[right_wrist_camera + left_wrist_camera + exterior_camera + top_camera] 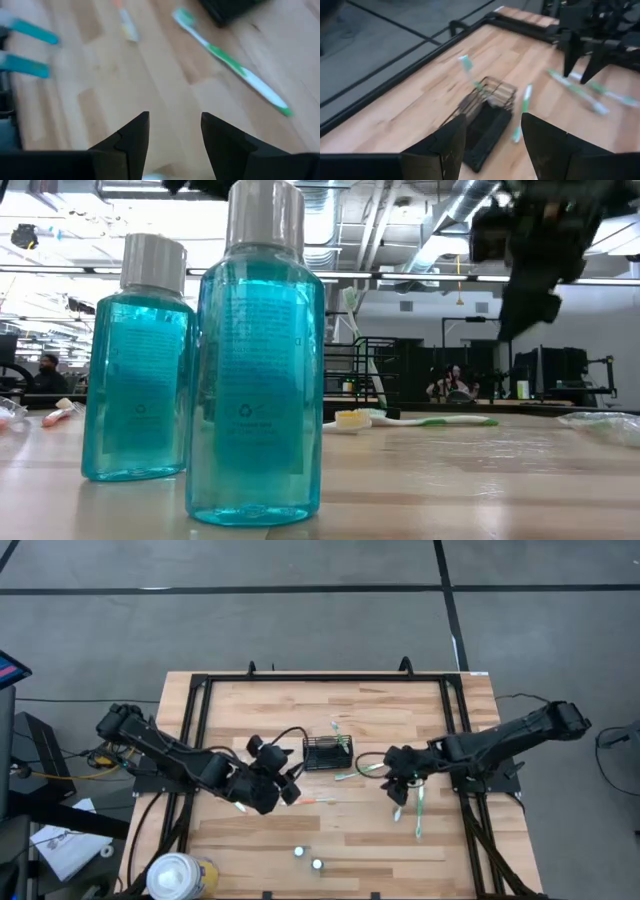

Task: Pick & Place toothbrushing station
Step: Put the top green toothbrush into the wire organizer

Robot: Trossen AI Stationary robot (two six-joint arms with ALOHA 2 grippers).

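The black wire-mesh holder (327,753) stands mid-table, and one green-and-white toothbrush (466,65) sticks up out of it at a slant. More green toothbrushes lie flat on the wood: one right of the holder (360,770), another further right (420,806). An orange-pink toothbrush (318,800) lies nearer the front. My left gripper (287,780) hovers open just left of the holder (487,125), pointing at it. My right gripper (398,790) hangs open above bare wood between the green toothbrushes, one of which (230,62) lies ahead of its fingers (175,115).
Two small teal bottles (299,852) (317,864) stand near the front edge and fill the low view (255,360). A large white-and-yellow round container (180,875) sits at the front left corner. A black frame (330,678) runs along the table's far edge and sides.
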